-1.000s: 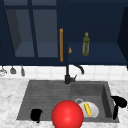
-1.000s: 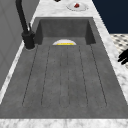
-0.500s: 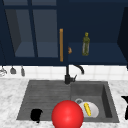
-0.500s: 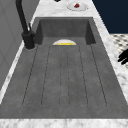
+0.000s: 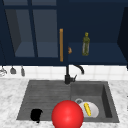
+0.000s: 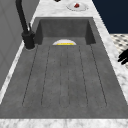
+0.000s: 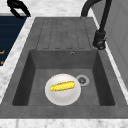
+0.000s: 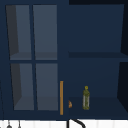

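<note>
My left hand hovers at the front edge of the sink's drainboard, fingers relaxed and holding nothing. The same hand is over the counter's front edge in the left side view, and the hand is at the far left corner in the right side view. In the basin lies a white plate with a yellow corn cob on it, next to the drain. A large red ball sits in front of the sink's middle.
A black faucet stands behind the sink. In the open wall cabinet, an olive bottle and a small orange thing stand on the lower shelf beside a wooden door handle. A small dish holding something red rests on the far counter.
The dark sliver of the right hand at the front view's right edge has slipped out past that edge. The left hand, plate and ball have not moved.
</note>
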Robot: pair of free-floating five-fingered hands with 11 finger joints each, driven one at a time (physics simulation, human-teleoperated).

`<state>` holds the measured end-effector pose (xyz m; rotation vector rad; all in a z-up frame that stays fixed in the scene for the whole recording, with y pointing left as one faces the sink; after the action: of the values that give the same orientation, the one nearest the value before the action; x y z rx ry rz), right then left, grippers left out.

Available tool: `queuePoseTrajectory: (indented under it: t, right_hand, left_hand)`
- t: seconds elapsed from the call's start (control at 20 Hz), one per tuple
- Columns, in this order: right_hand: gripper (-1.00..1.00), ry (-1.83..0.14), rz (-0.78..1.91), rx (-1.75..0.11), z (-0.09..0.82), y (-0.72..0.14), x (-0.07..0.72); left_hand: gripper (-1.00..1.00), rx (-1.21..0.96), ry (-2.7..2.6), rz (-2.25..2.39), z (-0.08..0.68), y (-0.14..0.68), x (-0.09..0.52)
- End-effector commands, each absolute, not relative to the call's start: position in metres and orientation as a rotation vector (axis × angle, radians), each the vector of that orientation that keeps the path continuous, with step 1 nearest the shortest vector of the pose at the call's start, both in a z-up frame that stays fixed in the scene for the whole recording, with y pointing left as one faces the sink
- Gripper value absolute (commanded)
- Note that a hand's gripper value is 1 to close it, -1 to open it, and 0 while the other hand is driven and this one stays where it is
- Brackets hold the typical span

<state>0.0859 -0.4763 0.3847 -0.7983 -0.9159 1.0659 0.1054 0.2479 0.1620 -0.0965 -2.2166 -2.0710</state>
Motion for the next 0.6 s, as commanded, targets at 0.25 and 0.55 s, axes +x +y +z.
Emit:
queuePoseTrajectory:
  t: [0.25, 0.55]
  right_hand:
    - [-1.0, -0.856, 1.146, -0.864, 0.354, -0.514, 0.118]
    - [-1.0, -0.84, 1.148, -0.888, 0.339, -0.547, 0.126]
  left_hand:
    - [0.0, -0.096, -2.217, -2.071, 0.162, 0.248, 0.105]
    - [0.0, -0.096, -2.217, -2.071, 0.162, 0.248, 0.105]
